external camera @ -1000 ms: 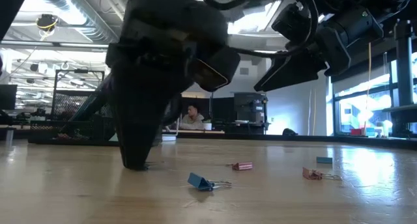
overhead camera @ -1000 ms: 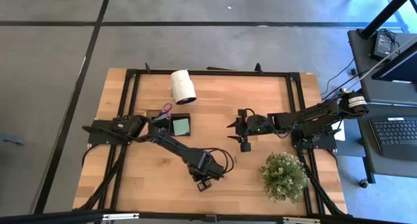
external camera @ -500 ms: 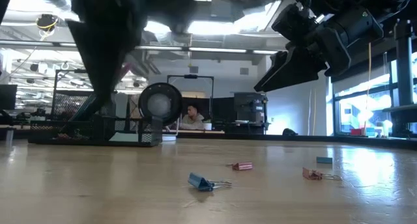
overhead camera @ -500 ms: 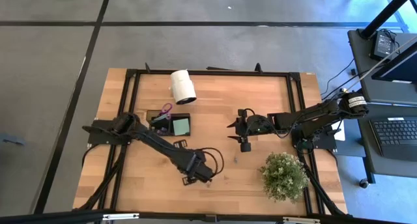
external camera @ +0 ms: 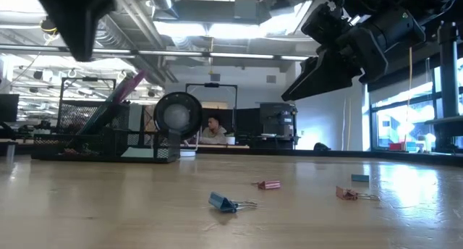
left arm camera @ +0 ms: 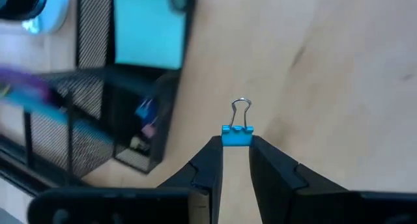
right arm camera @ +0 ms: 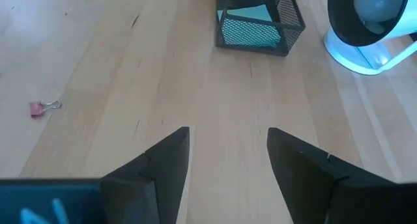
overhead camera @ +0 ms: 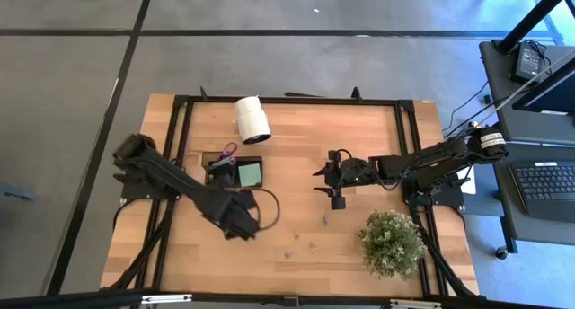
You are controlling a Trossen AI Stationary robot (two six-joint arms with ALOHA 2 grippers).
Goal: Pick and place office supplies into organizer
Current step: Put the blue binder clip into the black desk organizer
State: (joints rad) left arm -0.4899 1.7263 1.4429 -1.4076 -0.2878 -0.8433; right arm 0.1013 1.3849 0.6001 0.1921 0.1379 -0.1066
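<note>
Wooden table (overhead camera: 296,255) carries the black mesh organizer (overhead camera: 236,171) at far left with a green sticky-note pad (overhead camera: 249,174) in its right compartment and purple scissors (overhead camera: 228,152) standing in the left one, white desk lamp behind it. Left gripper (left arm camera: 236,146), just near-side of the organizer, is pinched on a blue binder clip (left arm camera: 237,134); right gripper (right arm camera: 228,152) hangs at centre-right with fingers spread wide, holding nothing. Loose clips on the table: blue clip (external camera: 226,202), pink clip (external camera: 269,184), orange clip (external camera: 349,194).

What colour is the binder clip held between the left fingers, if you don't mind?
Blue, with a silver wire handle; the binder clip shows best in the left wrist view.
</note>
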